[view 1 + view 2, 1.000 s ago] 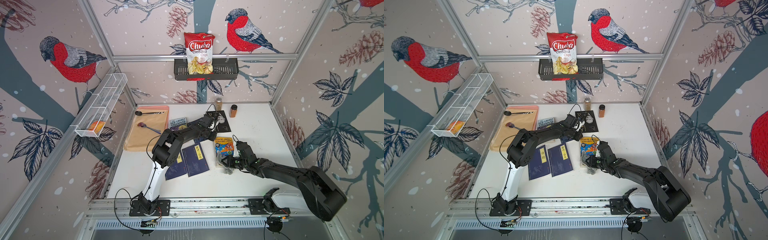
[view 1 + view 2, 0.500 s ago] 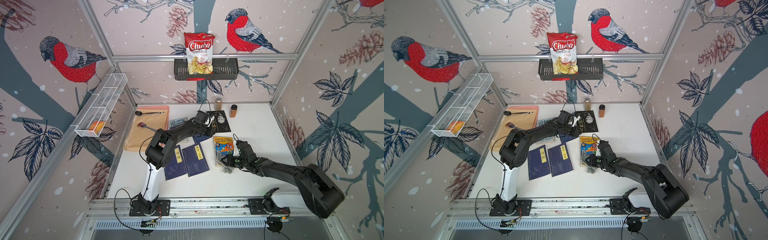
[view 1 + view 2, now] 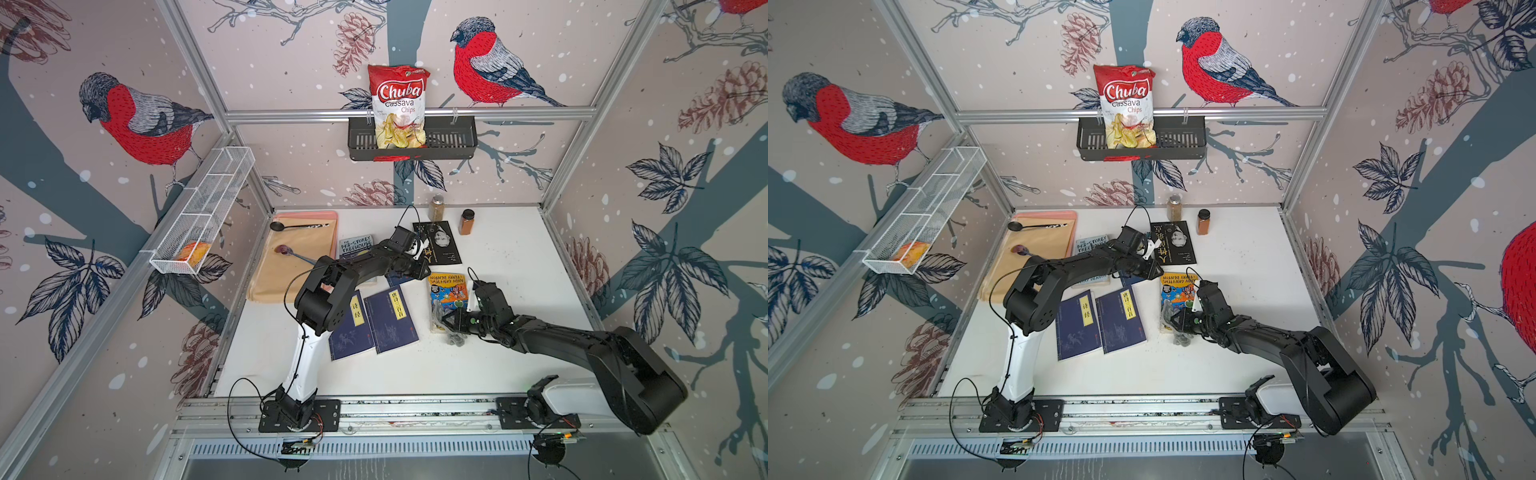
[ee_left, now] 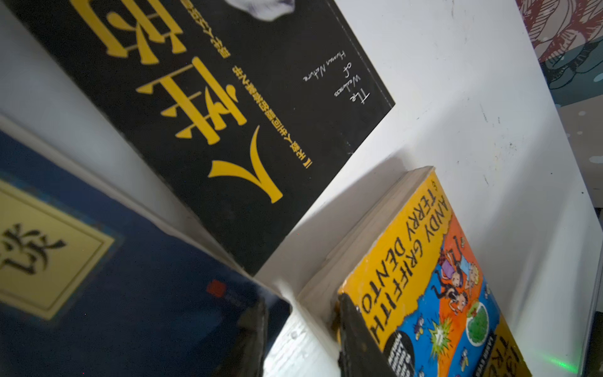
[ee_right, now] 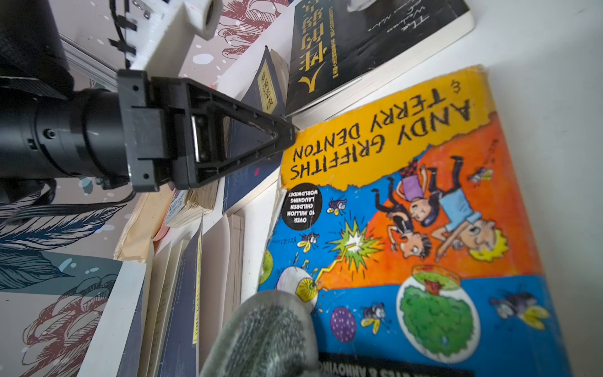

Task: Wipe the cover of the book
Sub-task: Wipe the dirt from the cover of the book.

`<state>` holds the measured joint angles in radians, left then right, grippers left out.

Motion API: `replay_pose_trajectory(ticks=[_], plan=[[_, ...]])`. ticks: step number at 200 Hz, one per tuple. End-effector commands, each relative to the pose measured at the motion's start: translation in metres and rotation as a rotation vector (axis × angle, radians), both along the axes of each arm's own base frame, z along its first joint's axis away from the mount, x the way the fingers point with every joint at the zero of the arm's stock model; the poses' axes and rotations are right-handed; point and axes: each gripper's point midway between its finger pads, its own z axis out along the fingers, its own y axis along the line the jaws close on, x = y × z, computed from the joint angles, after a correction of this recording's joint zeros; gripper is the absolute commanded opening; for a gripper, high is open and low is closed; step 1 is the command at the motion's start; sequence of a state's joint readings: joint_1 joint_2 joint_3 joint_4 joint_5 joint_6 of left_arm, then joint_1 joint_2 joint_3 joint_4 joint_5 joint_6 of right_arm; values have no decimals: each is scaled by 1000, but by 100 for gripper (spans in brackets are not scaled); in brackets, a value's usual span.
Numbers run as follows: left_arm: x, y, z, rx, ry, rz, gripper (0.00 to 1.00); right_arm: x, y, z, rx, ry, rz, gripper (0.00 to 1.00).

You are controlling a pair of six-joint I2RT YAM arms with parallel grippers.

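Cloth [image 5: 261,333] is what my right gripper [image 3: 451,323] has. Its jaws are squeezed tight on the grey, fuzzy bundle. The cloth sits on the near end of the bright book [image 3: 449,291], the one with the yellow top and the cartoon kids. A bit of it hangs off the near edge.

The bright book lies flat on the white table [image 3: 511,266], a little right of the middle. Its cover faces up, so I can rub it.

My left gripper [image 4: 300,342] reaches across to the far left corner of the bright book. Its jaws are a little apart and hold nothing; only table shows between them. One finger [image 4: 355,339] touches that corner. I think it is there to stop the book sliding when I rub.

A black book [image 3: 438,245] lies just beyond that corner and a blue book [image 4: 130,293] just left of it, so I have little room there.
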<state>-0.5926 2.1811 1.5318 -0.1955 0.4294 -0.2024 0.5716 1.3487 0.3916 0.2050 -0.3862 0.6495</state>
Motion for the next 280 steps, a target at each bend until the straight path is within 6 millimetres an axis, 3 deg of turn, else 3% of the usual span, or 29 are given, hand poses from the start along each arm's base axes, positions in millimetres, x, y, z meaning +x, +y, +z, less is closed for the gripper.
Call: replay_pose_trajectory(ticks=[1,57,113,185,212,249,280], plan=[[-7,-6,-2,-7,3,-49,30,-17,-41,-41,-218,109,-74,4],[-17,-15,-2,-35,2,-103,12,-6,-46,-42,-223,108,-123,4],[-27,-19,-6,-57,15,-125,5,45,-40,-34,-223,64,-162,4],[-34,-24,-5,-69,19,-139,2,113,-19,-57,-241,60,-180,3],[-34,-24,-7,-73,23,-134,1,131,-11,-48,-236,35,-187,3],[-32,-23,-8,-68,24,-117,0,113,-11,-38,-263,23,-165,3],[-30,-22,-8,-58,23,-105,0,67,-9,-41,-290,50,-117,4]])
